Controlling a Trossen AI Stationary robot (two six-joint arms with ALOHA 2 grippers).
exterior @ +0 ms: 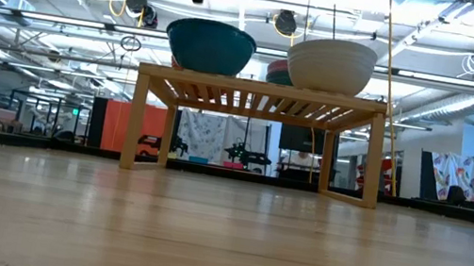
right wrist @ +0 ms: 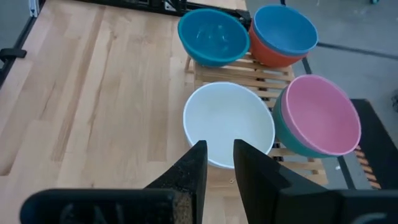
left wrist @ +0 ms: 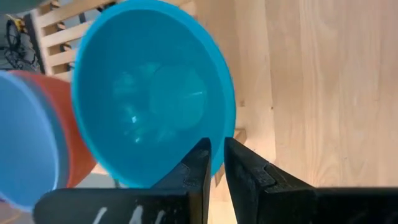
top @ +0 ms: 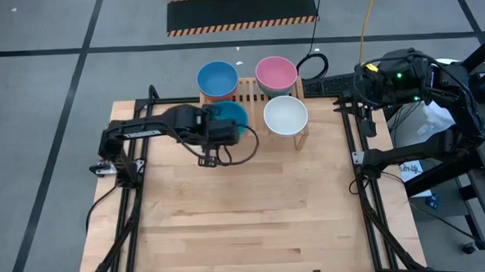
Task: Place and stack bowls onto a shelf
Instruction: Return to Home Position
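Note:
On the shelf a teal bowl rests on its base at the near left, with a white bowl at the near right. Behind them a light blue bowl is nested in a red bowl, and a pink bowl in a dark green bowl. My left gripper hangs just above the teal bowl's near rim, pointing steeply down. Its fingers stand a narrow gap apart with nothing between them. My right gripper waits high at the table's far right, open.
The wooden tabletop in front of the shelf is bare. Black frame rails run along its left and right sides. A black cable lies behind the shelf.

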